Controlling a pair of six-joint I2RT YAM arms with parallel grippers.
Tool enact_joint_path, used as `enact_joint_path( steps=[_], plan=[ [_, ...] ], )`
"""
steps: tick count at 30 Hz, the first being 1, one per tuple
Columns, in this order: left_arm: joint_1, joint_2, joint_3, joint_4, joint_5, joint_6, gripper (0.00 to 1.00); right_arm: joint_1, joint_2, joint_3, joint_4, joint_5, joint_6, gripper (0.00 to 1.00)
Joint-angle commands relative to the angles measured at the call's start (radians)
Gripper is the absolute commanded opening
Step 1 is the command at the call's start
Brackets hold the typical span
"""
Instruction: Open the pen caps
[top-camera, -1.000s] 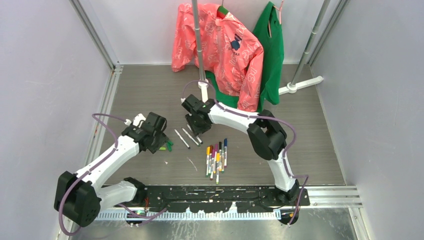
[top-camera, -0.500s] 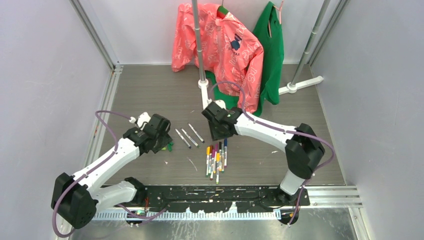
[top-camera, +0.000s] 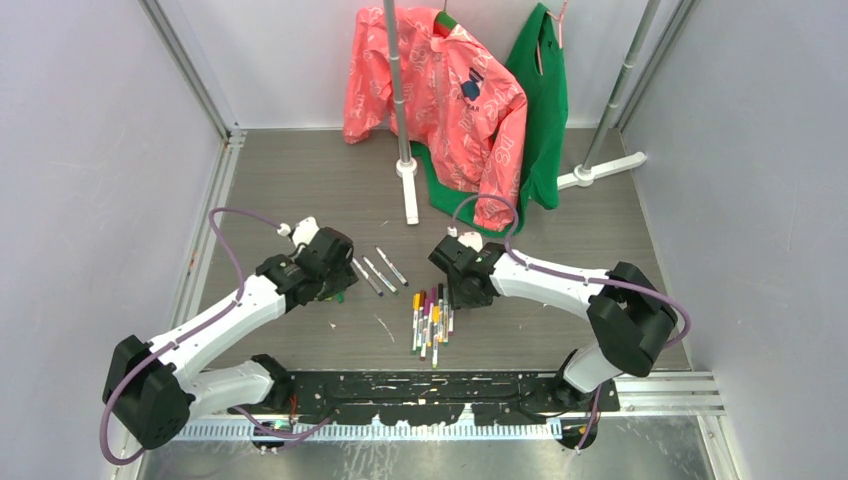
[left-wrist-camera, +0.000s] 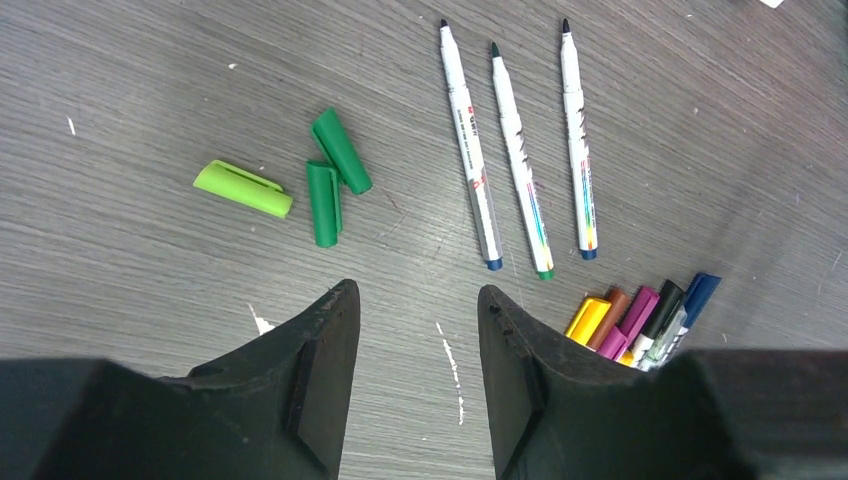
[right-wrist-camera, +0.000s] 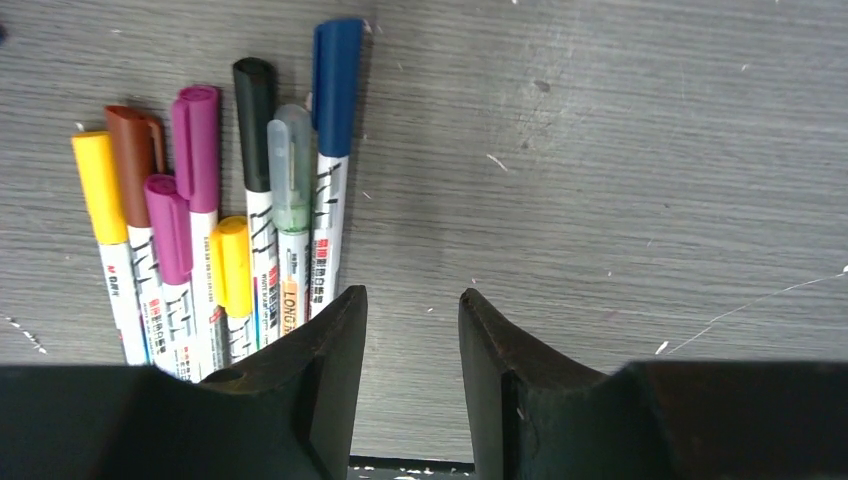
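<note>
Now | left claw gaping, empty | right claw same | left wrist alone shows three loose pen caps

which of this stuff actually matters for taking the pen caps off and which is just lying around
For the job: bundle of capped pens; three uncapped pens; three loose green caps.

Just lying about: pink jacket; green garment; clothes rack.

3 green caps; pink printed jacket; grey woodgrain table.
</note>
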Motion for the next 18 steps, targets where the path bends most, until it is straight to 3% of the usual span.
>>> enact_joint_path(
  steps=[1, 18],
  plan=[
    [-0.013, -0.005, 0.018, 0.057, -0.039, 0.010, 0.48, 0.010, -0.034, -0.029, 0.072, -0.018, 0.059, 0.44],
    [-0.028, -0.076, -0.021, 0.032, -0.060, 0.010, 0.48, 0.044, 0.039, -0.011, 0.119, -0.025, 0.093, 0.44]
  ],
)
